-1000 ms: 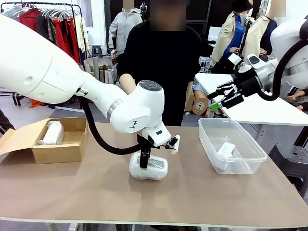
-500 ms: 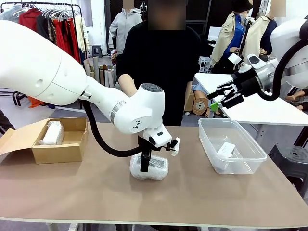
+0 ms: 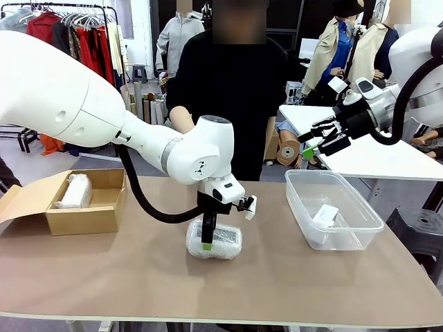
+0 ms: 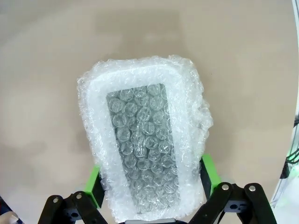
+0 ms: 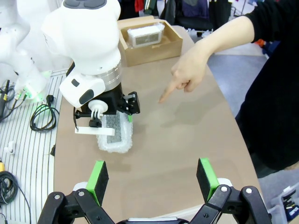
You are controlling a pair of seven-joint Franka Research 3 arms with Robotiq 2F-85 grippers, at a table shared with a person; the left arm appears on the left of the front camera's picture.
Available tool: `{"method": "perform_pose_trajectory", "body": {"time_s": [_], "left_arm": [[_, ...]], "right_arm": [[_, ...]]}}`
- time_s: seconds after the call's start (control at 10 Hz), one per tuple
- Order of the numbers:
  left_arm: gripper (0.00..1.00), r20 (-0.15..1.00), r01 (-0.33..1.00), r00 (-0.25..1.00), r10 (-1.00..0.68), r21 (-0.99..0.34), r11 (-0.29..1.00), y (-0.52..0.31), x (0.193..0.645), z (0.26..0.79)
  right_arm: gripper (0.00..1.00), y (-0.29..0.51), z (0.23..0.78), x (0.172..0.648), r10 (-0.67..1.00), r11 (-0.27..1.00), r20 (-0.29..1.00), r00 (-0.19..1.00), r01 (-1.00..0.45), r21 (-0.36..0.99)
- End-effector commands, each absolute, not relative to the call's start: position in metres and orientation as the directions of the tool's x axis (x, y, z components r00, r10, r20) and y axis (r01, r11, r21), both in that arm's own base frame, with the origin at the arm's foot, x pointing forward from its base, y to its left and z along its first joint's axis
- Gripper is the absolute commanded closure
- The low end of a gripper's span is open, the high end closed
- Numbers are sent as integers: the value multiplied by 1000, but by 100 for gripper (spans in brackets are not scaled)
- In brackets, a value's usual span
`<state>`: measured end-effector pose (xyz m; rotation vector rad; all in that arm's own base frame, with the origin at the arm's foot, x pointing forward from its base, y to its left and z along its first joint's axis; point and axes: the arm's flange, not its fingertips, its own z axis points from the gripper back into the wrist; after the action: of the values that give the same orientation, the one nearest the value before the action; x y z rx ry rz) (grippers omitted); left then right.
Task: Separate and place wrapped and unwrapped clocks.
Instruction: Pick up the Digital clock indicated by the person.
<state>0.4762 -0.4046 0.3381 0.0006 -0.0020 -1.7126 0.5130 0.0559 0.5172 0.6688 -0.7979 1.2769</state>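
Pointing hand [image 5: 187,79], right wrist view

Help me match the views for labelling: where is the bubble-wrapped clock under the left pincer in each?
Front: wrapped clock at table centre, under the left pincer.
Left wrist: centre, between the open green pads.
Right wrist: left of middle.
Shared landmark: the brown tabletop.

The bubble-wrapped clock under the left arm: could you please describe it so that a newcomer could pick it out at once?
Start at the brown table and look to its middle, below the left claw, whose open fingers straddle one end of the wrapped clock. It lies flat on the tabletop, its grey face showing through the wrap, unlike the wrapped bundle in the cardboard box and the bare white clock in the clear tub.
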Motion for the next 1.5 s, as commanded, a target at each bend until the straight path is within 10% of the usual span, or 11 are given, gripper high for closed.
{"method": "perform_pose_trajectory", "body": {"time_s": [0.0, 0.3, 0.8, 1.4], "left_arm": [[0, 2, 988, -151, -988, -8, -151, -406, 474, 339], [0, -26, 989, -148, -989, 16, -148, -410, 471, 323], [100, 3, 994, -89, -996, 65, -89, -396, 469, 339], [100, -38, 982, -90, -995, 161, -95, -384, 450, 420]], "right_arm": [[0, 59, 518, 514, 557, 192, 824, 105, -981, -4], [0, 59, 518, 514, 557, 192, 824, 105, -981, -4], [0, 59, 518, 514, 557, 192, 824, 105, -981, -4], [0, 59, 518, 514, 557, 192, 824, 105, -981, -4]]}}
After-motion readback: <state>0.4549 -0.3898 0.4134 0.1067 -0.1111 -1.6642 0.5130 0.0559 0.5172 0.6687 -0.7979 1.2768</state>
